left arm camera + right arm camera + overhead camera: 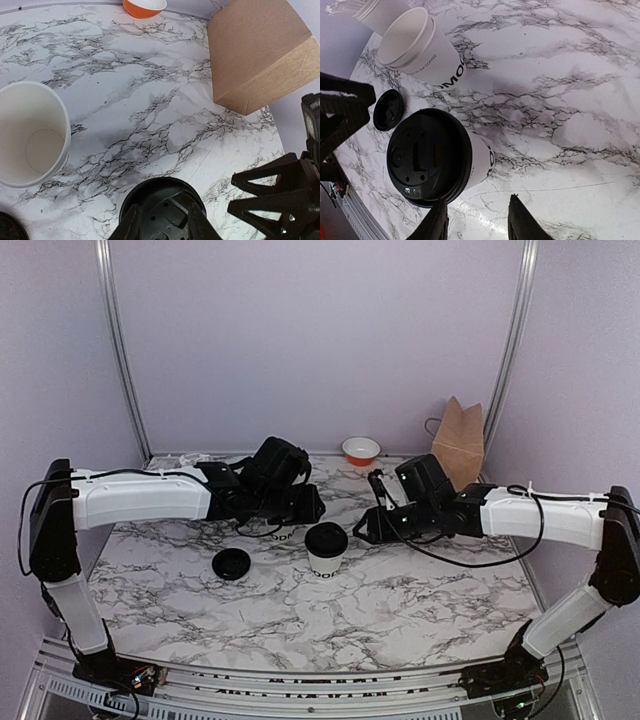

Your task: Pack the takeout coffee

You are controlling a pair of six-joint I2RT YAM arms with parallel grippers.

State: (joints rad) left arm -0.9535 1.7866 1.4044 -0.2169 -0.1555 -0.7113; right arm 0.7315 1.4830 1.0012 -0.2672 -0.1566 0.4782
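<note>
The takeout coffee cup [325,550] is white with dark lettering and stands upright at mid-table with its black lid [326,538] on. It also shows in the right wrist view [482,162], as does its lid [427,157]. My left gripper [308,505] is open and hovers just behind and above the cup. In the left wrist view [164,227] its fingers [131,225] frame the lid [162,200]. My right gripper [368,528] is open and empty, just right of the cup. Its fingertips [520,220] are off the cup in the right wrist view [477,225].
A second, open white cup [420,50] with lettering stands left of the lidded one, also in the left wrist view [30,135]. A loose black lid [231,563] lies front left. A stack of cups [375,12], an orange bowl [361,450] and a brown paper bag [458,443] stand at the back.
</note>
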